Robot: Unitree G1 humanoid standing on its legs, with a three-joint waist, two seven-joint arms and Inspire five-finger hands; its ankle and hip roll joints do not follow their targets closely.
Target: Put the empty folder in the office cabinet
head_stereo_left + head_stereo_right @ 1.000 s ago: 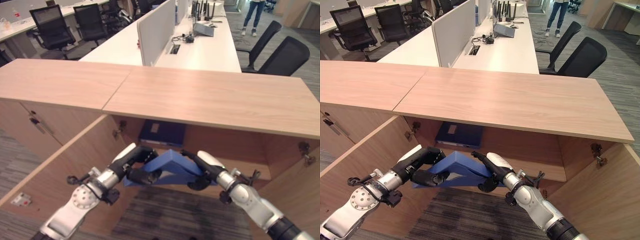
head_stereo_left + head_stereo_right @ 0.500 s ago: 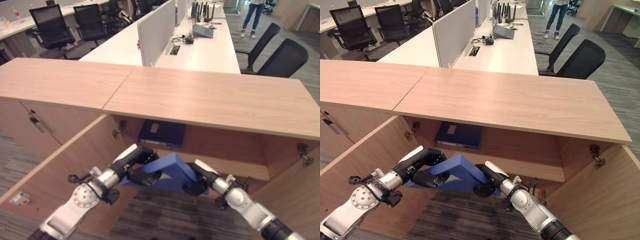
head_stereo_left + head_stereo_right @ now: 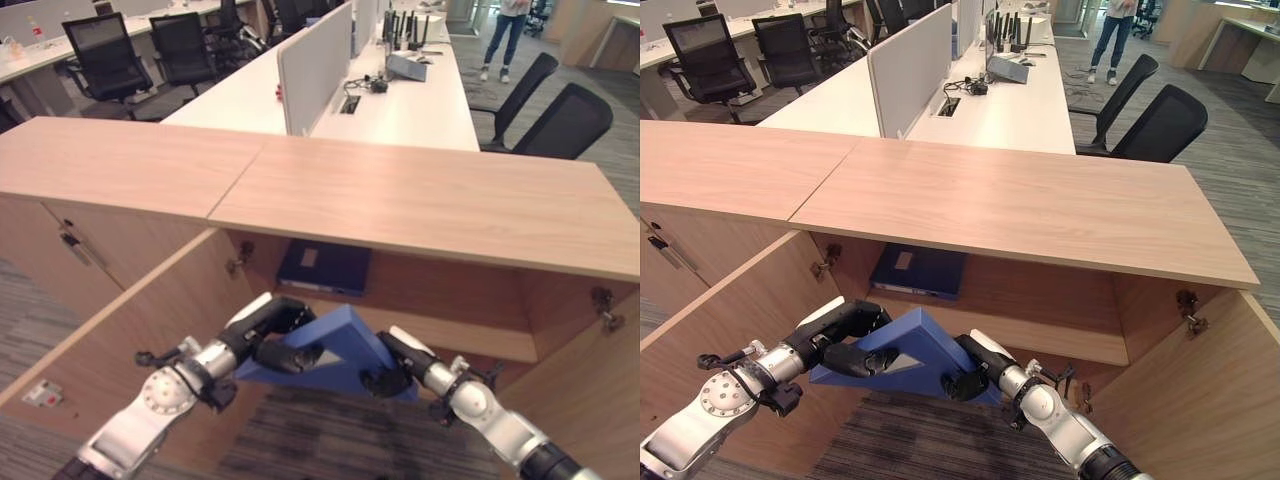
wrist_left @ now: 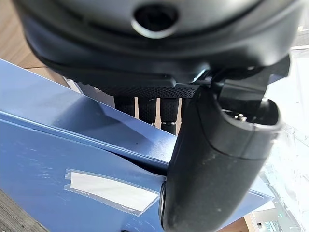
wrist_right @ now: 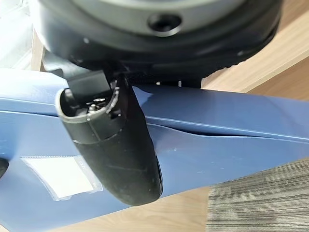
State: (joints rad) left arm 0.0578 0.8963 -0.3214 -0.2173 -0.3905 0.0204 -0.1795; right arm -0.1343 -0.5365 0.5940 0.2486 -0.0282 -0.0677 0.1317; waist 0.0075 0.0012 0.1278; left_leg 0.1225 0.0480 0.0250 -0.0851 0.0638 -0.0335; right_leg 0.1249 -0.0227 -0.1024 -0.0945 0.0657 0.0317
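Office cabinet point(image 3: 1020, 205) stands open, both doors swung out toward the near side. On its upper shelf point(image 3: 1040, 335), far left, a dark blue binder point(image 3: 918, 268) lies flat with a pale label on top. Rest of that shelf looks bare; the lower part of the cabinet is hidden behind the arms, can't tell what is there.

The blue folder point(image 3: 345, 345) is not in the cabinet yet: it is held in the air at the cabinet's open front, just below the shelf's near edge, between the two hands, closed and tilted with one corner up. A clear label pocket point(image 4: 111, 191) shows on its cover.

Left hand point(image 3: 275, 335) grips the folder's left side: fingers point(image 4: 147, 107) curled over the top edge, thumb pressed on the cover. Right hand point(image 3: 975, 368) clamps the right side, thumb point(image 5: 118, 145) on the cover; its fingers probably wrap behind, view is poor.

Against half a second ago: the folder sits a touch lower and nearer, its right end more toward the near side, and the right hand has pulled slightly closer to the left. Left hand is about where it was. The binder on the shelf is unchanged.

Beyond the cabinet, a white desk point(image 3: 420, 100) with a divider panel point(image 3: 315, 60), black office chairs point(image 3: 575, 120), and a person's legs point(image 3: 503, 40) far right.
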